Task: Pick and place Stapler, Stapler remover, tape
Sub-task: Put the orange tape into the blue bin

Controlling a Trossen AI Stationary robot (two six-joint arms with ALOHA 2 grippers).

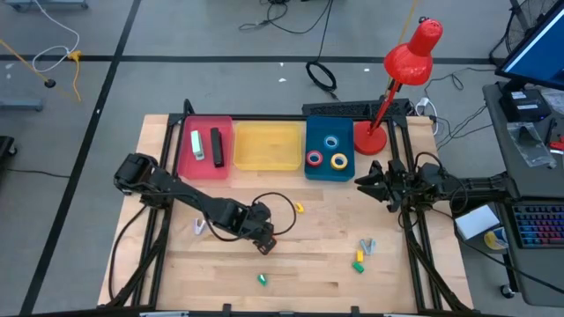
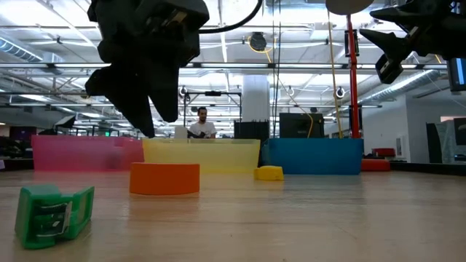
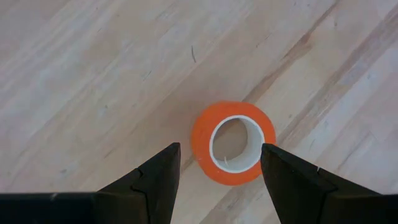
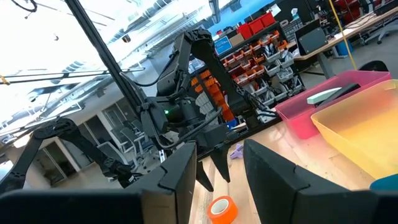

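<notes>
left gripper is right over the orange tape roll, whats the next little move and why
Probably lower the left gripper straight down, then close. Its fingers stand open above the orange tape roll, which lies flat on the table, and the low view shows it well clear of the roll.

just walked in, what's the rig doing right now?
Sorting desk items into bins. The left gripper hangs just above an orange tape roll lying flat on the table, jaws open on either side of it, nothing gripped yet. The blue bin already has three tape rolls, the pink bin two items, and the yellow bin looks empty. The right gripper waits near the red lamp, holding nothing. A few small green and yellow pieces lie loose on the table.
</notes>
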